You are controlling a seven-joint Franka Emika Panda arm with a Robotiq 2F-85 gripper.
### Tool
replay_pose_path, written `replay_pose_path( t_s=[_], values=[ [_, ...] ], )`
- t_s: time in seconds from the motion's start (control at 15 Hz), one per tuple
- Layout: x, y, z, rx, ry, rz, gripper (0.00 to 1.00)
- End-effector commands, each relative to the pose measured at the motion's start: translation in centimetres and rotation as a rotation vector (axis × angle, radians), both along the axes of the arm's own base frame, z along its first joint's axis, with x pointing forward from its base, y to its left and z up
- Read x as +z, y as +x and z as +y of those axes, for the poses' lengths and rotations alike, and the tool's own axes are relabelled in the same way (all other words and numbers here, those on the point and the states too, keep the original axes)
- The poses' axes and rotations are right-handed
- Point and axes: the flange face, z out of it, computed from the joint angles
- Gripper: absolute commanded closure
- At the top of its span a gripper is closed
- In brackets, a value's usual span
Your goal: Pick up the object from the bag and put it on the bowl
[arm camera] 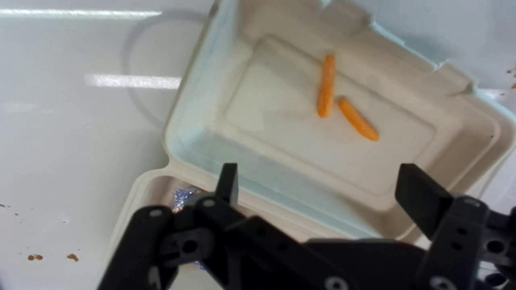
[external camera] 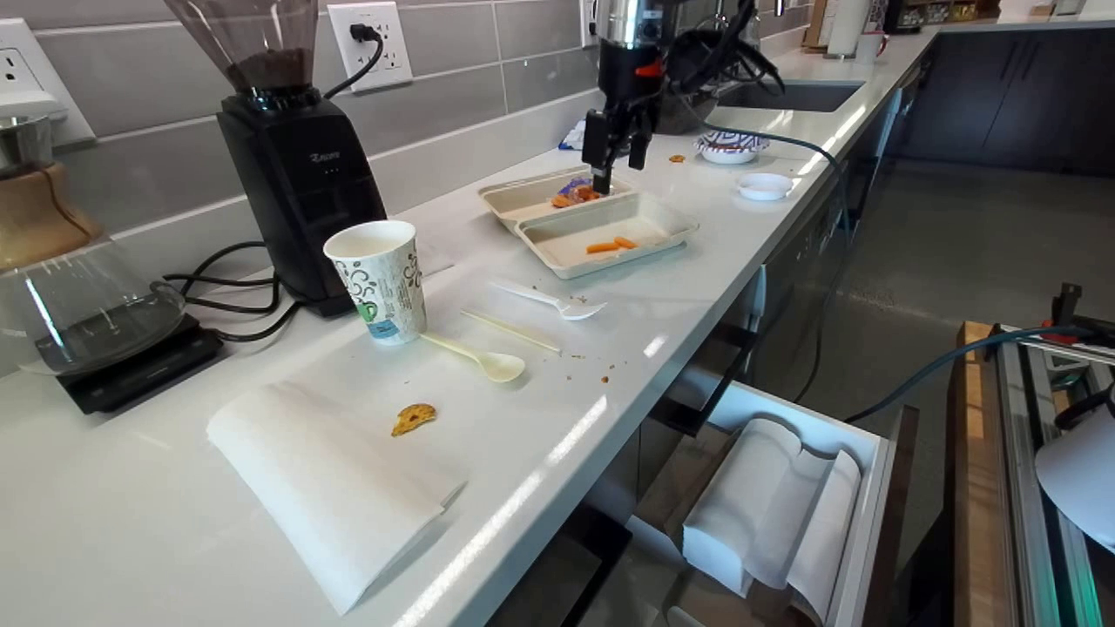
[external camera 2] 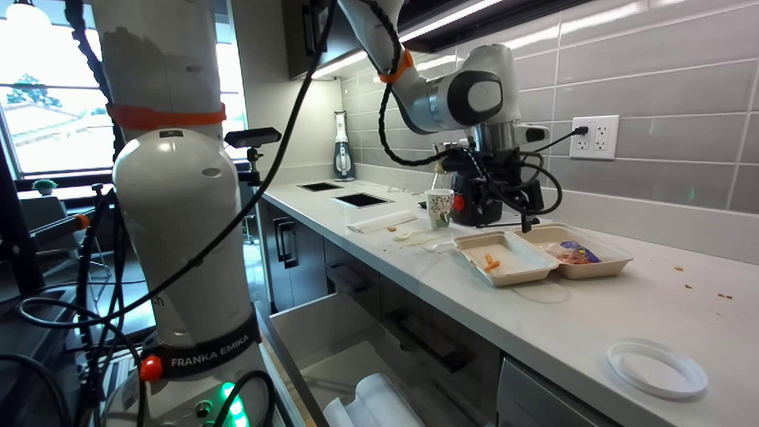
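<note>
My gripper (arm camera: 318, 177) stands wide open in the wrist view, with nothing between its fingertips. Below it lies a beige two-part takeout box (external camera 2: 566, 276). Two baby carrots (arm camera: 327, 86) rest apart from the fingers in one half of that box. The other half holds a clear and purple bag (external camera 2: 581, 252) with orange contents, partly covered by the gripper in the wrist view. In an exterior view the gripper (external camera: 620, 174) is over the box, one fingertip in front of the bag. A white patterned bowl (external camera: 732, 157) sits farther along the counter, outside the wrist view.
A white round lid (external camera: 765, 187) lies near the counter edge. A paper cup (external camera: 383, 283), a spoon (external camera: 501, 366), a fork (external camera: 571, 307) and a folded paper (external camera: 322, 479) are on the counter. A coffee grinder (external camera: 300, 183) stands by the wall. One drawer (external camera: 871, 444) is pulled out.
</note>
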Motion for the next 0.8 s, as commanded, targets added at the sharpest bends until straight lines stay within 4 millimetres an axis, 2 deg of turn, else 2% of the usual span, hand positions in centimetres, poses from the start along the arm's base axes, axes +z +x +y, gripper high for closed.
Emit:
replay_pose_path(
  t_s=[0.0,0.13,0.33,0.4,0.47,0.73],
  values=[
    [4.7,-2.0,0.5,-0.051,-0.013,0.11,0.0],
    [7.0,-3.1,1.2,-0.047,0.018,0.157,0.0],
    [9.3,-4.4,2.0,-0.047,0.031,0.186,0.0],
    [9.7,-4.7,2.2,-0.051,0.039,0.189,0.0],
    [9.1,-3.8,1.7,-0.037,0.018,0.172,0.0],
    [10.0,-4.2,2.0,-0.039,0.021,0.167,0.0]
  ],
)
